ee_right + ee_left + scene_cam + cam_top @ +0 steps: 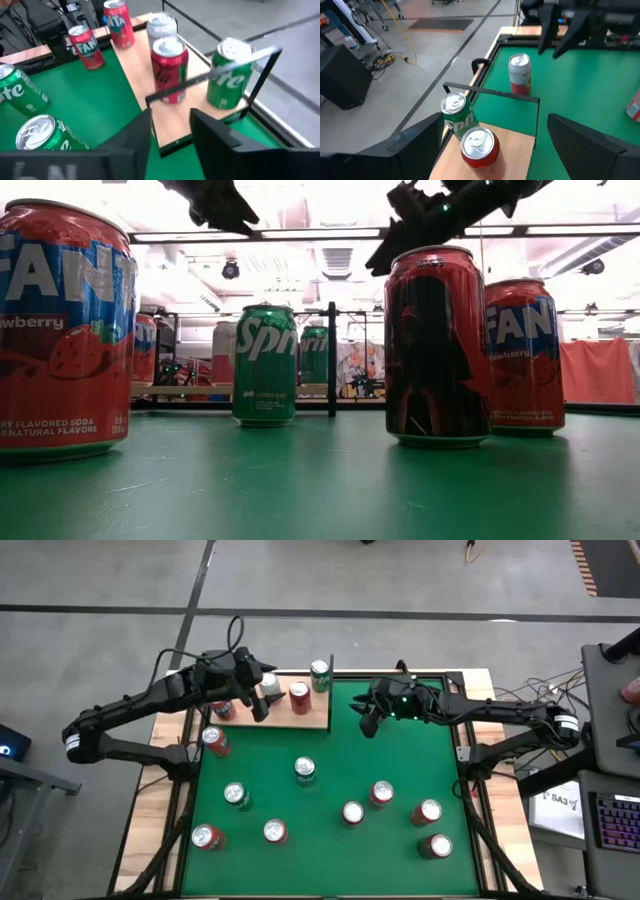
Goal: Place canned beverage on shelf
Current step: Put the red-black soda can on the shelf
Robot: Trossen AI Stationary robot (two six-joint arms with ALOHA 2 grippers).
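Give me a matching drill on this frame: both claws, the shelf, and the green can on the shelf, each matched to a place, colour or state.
Things:
1. left claw
2. right claw
3. green can on the shelf
4. shelf

Descriptions:
A. over the green felt, just beside the shelf
B. pale wood panel with thin black rods
C. open, above the cans on the shelf
D. upright at the far corner, on the right arm's side

Pairs: 1-C, 2-A, 3-D, 4-B
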